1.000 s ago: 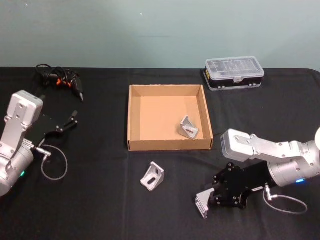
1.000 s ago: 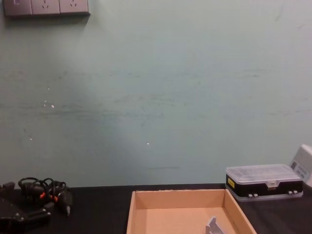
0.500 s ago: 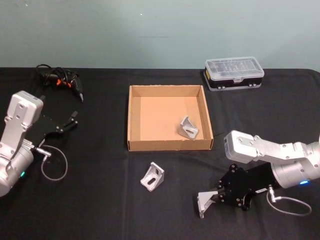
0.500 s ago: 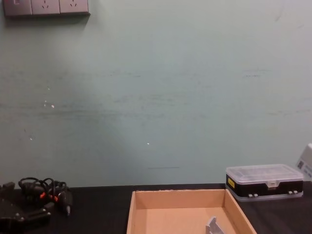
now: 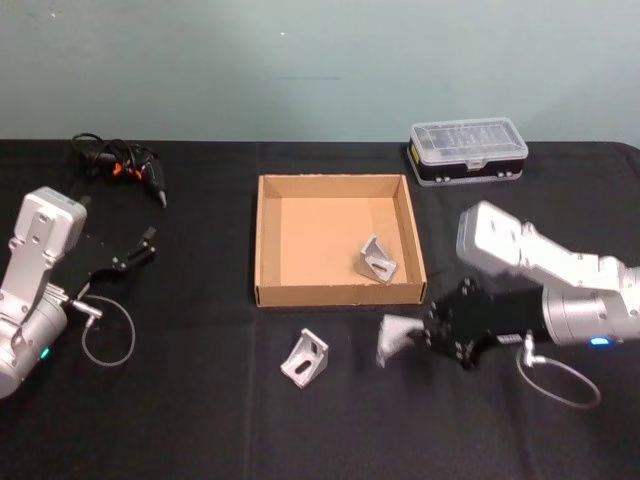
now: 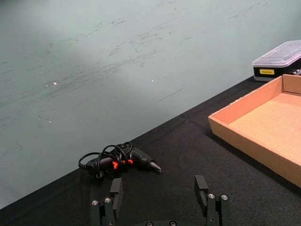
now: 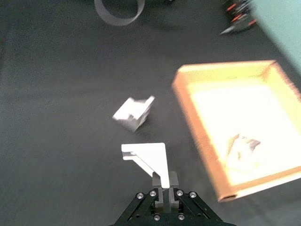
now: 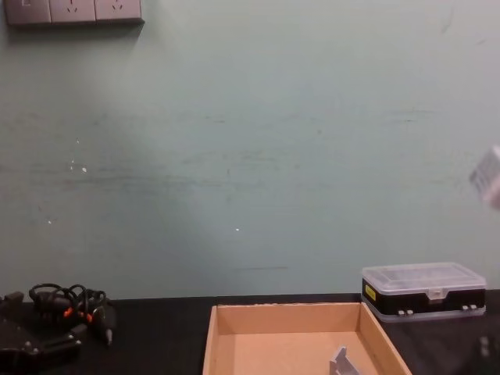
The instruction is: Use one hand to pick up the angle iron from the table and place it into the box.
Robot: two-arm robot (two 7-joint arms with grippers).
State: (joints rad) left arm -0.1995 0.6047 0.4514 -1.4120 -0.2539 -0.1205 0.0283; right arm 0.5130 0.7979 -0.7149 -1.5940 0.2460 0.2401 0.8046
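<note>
My right gripper [image 5: 418, 335] is shut on an angle iron [image 5: 392, 338], a small silver bracket held above the black table [image 5: 200, 420] just in front of the box's near right corner. In the right wrist view the bracket [image 7: 148, 157] hangs pinched at the fingertips of the gripper [image 7: 164, 182]. A second angle iron [image 5: 305, 357] lies on the table to its left, and a third [image 5: 377, 258] sits inside the tan box [image 5: 335, 292]. My left gripper [image 5: 140, 243] rests open at the far left, its fingers [image 6: 115, 190] spread with nothing between them.
A clear-lidded plastic case [image 5: 468, 148] stands behind the box on the right. A bundle of black cables with orange marks [image 5: 120, 162] lies at the back left. A loose cable loop [image 5: 105, 335] lies by my left arm.
My right gripper has lifted its angle iron off the front right of the table and carried it up and left, toward the box's near right corner. The left arm barely moved.
</note>
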